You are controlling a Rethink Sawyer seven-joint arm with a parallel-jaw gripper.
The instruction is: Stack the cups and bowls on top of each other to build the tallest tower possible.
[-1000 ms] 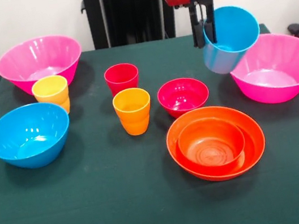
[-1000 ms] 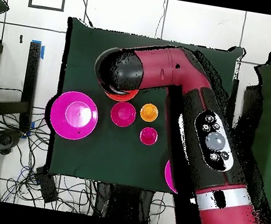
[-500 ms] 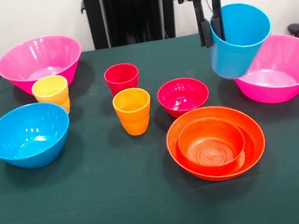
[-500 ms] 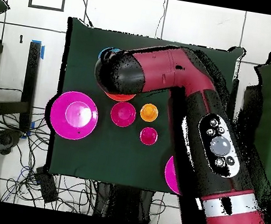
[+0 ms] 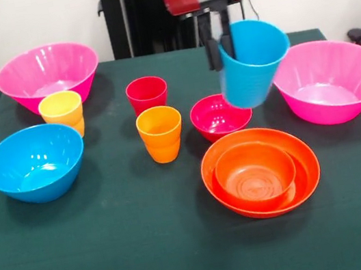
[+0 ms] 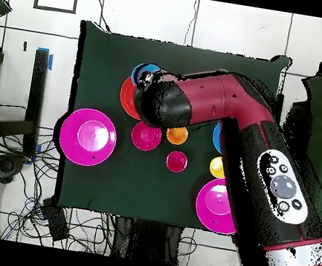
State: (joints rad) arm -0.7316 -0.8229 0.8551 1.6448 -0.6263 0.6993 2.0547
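Gripper (image 5: pixel 218 38) clamped on the rim of the blue cup (image 5: pixel 250 62), one finger inside the wall and one outside, cup lifted clear of the table and tilted a little. Directly beneath the held cup in the front view, the small crimson bowl (image 5: pixel 217 116); below and nearer the camera, the wide orange bowl (image 5: pixel 261 171) with the small orange bowl (image 5: pixel 254 170) nested inside it. Just to the right of the gripper, a large pink bowl (image 5: pixel 333 80), close to the cup but apart from it. To the left and lower, the red cup (image 5: pixel 147 94) and the orange cup (image 5: pixel 160 133), one behind the other. Farther left, the yellow cup (image 5: pixel 61 112), the blue bowl (image 5: pixel 35 163) and the second pink bowl (image 5: pixel 47 74) at the far corner. Nothing between the held cup and the bowls below. From overhead, part of the table hidden under the red and black arm (image 6: pixel 231 135). Dark green cloth over the table (image 5: pixel 118 256); pale wall behind, tiled floor (image 6: pixel 233 30) and loose cables (image 6: pixel 12 191) around the table.
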